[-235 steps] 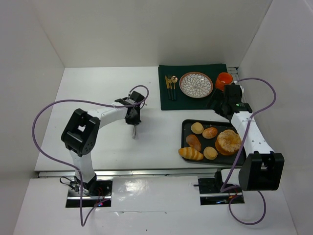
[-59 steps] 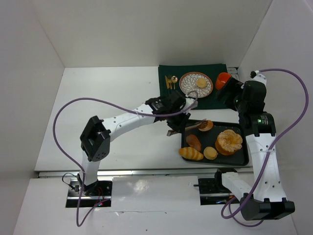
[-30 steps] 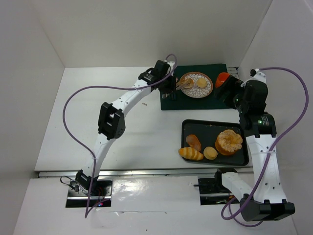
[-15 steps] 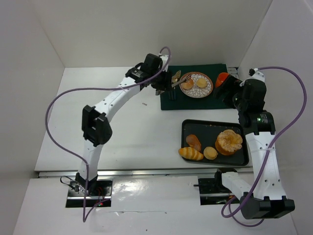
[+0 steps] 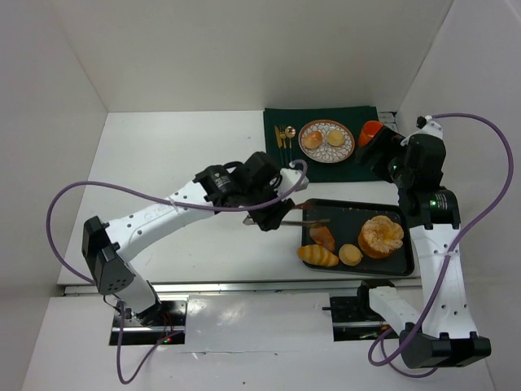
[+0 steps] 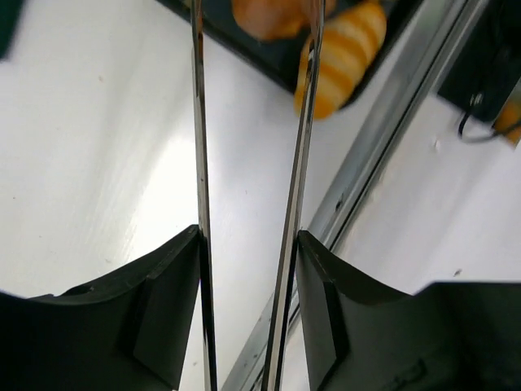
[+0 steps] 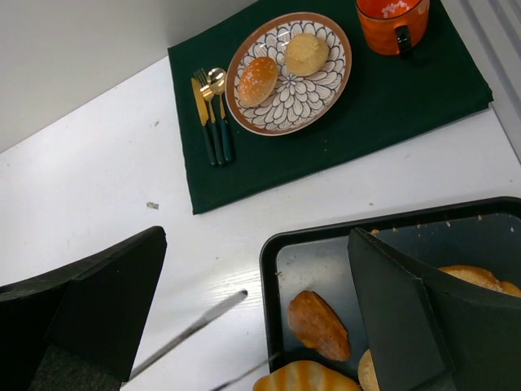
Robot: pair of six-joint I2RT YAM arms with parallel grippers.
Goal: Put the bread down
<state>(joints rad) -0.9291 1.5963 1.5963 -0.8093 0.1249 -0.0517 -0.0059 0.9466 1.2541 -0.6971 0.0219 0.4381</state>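
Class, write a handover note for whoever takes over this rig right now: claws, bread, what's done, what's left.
Left claw: part open around tongs, tips empty over the tray.
Right claw: open, holding nothing.
Done: golden roll and pale roll sit on the plate.
Tray holds four pieces: brown piece, striped loaf, small bun, large round loaf.
Left: likely grip the brown piece, nearest the tips, and move it to the plate.

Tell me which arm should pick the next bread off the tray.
Left. The left gripper holds the tongs, whose tips are over the tray beside the brown roll. The right gripper hangs open and empty near the orange cup.
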